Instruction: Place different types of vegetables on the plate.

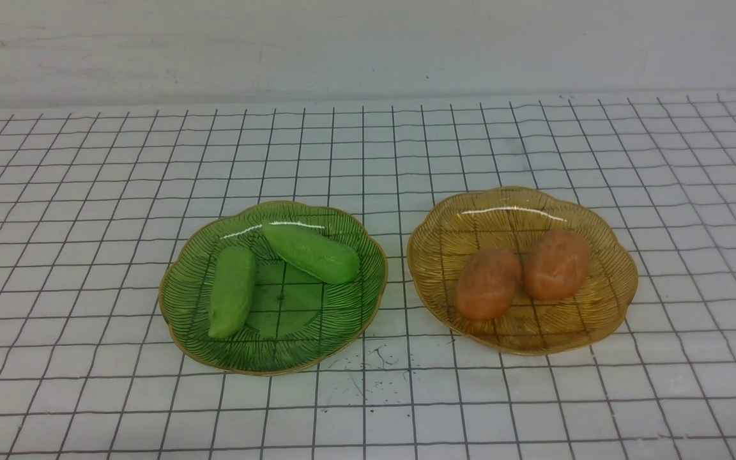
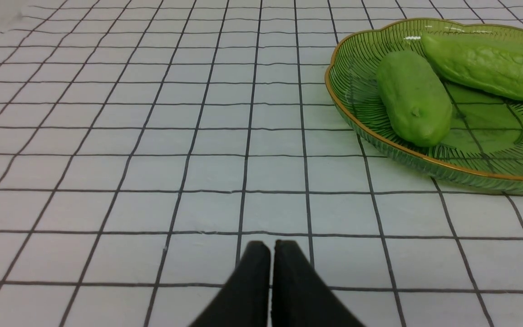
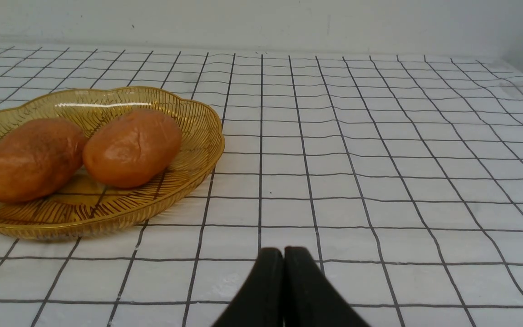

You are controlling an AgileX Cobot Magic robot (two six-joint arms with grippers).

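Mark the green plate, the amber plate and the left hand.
green plate [image 1: 179, 319]: front view, near-left rim.
amber plate [image 1: 617, 281]: front view, right rim.
left hand [image 2: 270, 247]: left wrist view, between the shut fingertips.

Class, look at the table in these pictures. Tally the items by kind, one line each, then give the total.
Green cucumbers: 2
Orange-brown potatoes: 2
Green plate: 1
Amber plate: 1
Total: 6
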